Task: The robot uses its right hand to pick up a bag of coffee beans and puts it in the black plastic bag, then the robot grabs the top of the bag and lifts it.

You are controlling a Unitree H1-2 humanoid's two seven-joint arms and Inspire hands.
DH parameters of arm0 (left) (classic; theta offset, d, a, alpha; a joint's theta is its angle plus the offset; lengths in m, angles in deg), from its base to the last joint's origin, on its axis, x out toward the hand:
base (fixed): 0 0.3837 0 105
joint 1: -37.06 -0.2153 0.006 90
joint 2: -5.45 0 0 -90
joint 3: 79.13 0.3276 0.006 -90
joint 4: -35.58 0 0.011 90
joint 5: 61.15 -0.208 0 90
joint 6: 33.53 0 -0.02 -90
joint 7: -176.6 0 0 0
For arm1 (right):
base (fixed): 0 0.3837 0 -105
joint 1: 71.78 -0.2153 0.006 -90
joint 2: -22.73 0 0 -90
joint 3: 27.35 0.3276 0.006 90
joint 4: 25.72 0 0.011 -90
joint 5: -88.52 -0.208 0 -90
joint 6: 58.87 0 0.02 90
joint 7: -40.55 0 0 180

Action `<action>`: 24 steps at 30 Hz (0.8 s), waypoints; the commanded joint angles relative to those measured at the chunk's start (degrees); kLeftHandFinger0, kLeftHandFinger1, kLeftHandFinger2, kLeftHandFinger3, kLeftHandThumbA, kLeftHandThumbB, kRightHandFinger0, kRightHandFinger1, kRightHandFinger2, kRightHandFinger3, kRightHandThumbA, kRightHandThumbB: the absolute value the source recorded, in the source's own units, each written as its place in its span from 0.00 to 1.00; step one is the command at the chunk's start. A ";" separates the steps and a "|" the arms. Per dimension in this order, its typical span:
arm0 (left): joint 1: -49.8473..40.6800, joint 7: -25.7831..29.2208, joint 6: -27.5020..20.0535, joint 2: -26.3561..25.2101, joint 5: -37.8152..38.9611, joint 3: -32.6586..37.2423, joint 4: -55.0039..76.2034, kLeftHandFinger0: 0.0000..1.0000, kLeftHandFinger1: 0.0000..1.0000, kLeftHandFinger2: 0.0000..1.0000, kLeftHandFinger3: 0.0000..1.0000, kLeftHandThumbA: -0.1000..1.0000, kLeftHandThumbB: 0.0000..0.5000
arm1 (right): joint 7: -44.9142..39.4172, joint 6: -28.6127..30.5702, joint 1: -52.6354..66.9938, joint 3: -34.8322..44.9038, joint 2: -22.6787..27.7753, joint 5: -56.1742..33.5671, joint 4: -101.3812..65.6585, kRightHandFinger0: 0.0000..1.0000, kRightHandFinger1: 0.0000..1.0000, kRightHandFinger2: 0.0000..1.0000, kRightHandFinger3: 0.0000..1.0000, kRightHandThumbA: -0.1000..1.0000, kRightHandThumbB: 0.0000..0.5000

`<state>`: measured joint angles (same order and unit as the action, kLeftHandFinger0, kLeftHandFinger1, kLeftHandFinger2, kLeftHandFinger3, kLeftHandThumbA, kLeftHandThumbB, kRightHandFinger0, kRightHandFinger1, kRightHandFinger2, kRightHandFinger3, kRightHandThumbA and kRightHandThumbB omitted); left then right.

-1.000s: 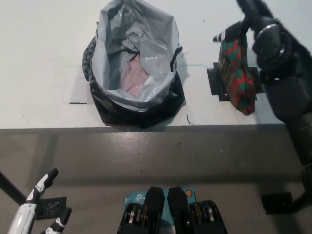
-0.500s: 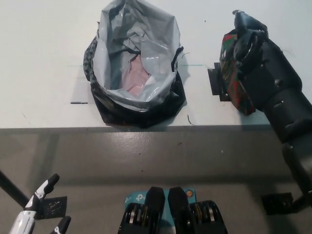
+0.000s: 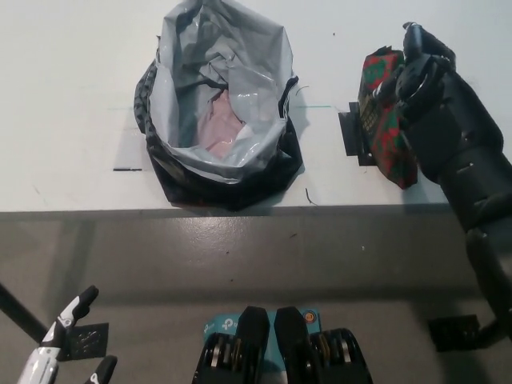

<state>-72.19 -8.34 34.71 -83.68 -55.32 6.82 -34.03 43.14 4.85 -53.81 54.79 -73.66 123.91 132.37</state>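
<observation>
The bag of coffee beans (image 3: 386,132), red and green patterned, lies on the white table (image 3: 72,88) at the right, on a black tape mark (image 3: 350,132). My black right hand (image 3: 420,76) rests against its upper right side, fingers open. The black plastic bag (image 3: 220,172) stands open left of it at the table's middle. Its grey lining (image 3: 240,48) is spread wide and something pale pink (image 3: 220,120) lies inside. My white left hand (image 3: 60,344) hangs low at the lower left, off the table, with its fingers apart and nothing in it.
The table's front edge (image 3: 240,211) runs across the middle of the view, with grey floor (image 3: 240,256) below it. A small dark tape strip (image 3: 128,169) lies left of the plastic bag.
My right hand came down from above the coffee bag's top and closed in on its upper right side. The coffee bag has hardly moved. My left hand stayed about where it was.
</observation>
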 commanded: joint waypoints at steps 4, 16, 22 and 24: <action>-1.44 -0.71 -2.00 -0.41 1.12 -0.78 1.31 1.00 1.00 1.00 1.00 0.79 0.34 | -3.98 -0.66 -3.23 5.79 -0.14 -6.17 -3.16 1.00 1.00 1.00 1.00 1.00 0.80; -0.94 -0.42 -1.17 -0.11 1.08 -0.96 1.93 1.00 1.00 1.00 1.00 0.80 0.35 | -7.26 0.08 -2.57 2.88 -2.28 -9.43 -0.40 1.00 1.00 1.00 1.00 1.00 0.67; -0.33 -0.70 -2.14 -0.49 2.20 -1.11 1.12 1.00 1.00 1.00 1.00 0.80 0.36 | -4.87 -0.66 -1.36 -0.80 -3.18 -8.61 4.48 1.00 1.00 1.00 1.00 1.00 0.72; -0.24 -0.73 -2.04 -0.54 2.32 -1.17 1.16 1.00 1.00 1.00 1.00 0.80 0.35 | -3.95 -0.66 -0.89 -1.17 -3.16 -8.95 5.53 1.00 1.00 1.00 1.00 1.00 0.76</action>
<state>-72.56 -8.45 34.71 -83.64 -54.77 6.42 -34.03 38.21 4.59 -53.78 54.78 -76.22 116.10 134.79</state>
